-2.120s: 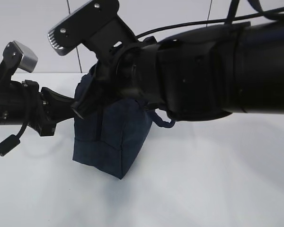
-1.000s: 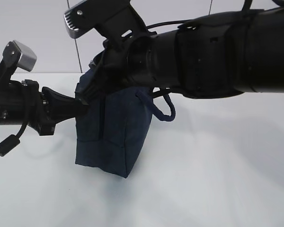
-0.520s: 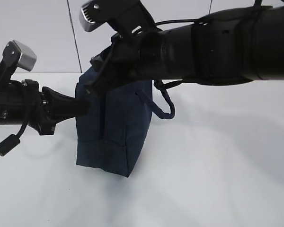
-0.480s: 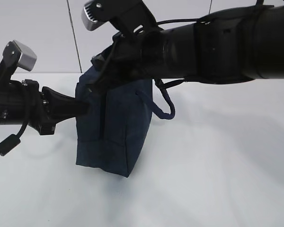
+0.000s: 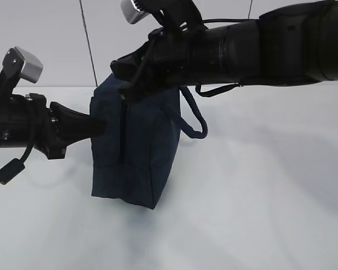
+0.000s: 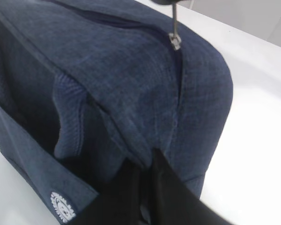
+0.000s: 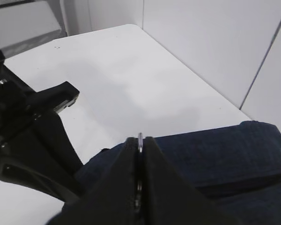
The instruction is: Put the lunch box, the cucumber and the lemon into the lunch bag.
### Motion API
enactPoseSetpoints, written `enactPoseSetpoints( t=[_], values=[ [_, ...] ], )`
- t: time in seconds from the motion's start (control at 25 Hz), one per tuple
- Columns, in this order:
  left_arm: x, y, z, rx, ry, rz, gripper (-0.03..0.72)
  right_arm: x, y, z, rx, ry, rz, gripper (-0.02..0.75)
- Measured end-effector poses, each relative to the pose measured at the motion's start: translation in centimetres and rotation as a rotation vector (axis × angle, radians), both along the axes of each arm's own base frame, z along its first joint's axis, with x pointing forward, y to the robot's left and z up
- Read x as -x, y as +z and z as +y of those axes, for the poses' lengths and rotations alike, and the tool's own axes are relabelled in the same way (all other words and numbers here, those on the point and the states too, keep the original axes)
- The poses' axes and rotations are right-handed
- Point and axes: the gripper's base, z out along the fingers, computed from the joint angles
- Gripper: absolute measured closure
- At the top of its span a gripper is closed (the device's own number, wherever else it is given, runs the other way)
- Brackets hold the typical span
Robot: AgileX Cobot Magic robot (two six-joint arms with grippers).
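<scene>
I judge the task near its end: lunch box, cucumber and lemon are nowhere visible, and the zipper looks drawn shut. The lunch bag (image 5: pixel 135 146) hangs from the claws above the table (image 5: pixel 259 214), long axis vertical. Left claw (image 6: pixel 147 164) is clamped on a fabric fold; right claw (image 7: pixel 139 140) pinches the zipper pull (image 6: pixel 174 28).

Lunch bag (image 5: pixel 136 152) dark navy, woven denim-like texture; loop handle (image 5: pixel 192 121) at its 3 o'clock same navy, ribbed. Small white round logo (image 6: pixel 62 206) at 7 o'clock of the left wrist view. Zipper pull (image 6: pixel 175 37) silver. Both arms black, silver-grey camera housings (image 5: pixel 23 63). Table (image 5: pixel 259 214) white; wall pale grey, thin dark seams.
</scene>
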Motion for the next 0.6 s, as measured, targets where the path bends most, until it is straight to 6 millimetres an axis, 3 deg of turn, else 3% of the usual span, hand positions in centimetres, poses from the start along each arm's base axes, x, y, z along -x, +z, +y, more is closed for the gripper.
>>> enactPoseSetpoints(
  t=[0.6],
  values=[
    [0.04, -0.03, 0.00, -0.005, -0.006, -0.001, 0.692, 0.37, -0.47, -0.38, 0.010, 0.158, 0.017, 0.730]
  ],
)
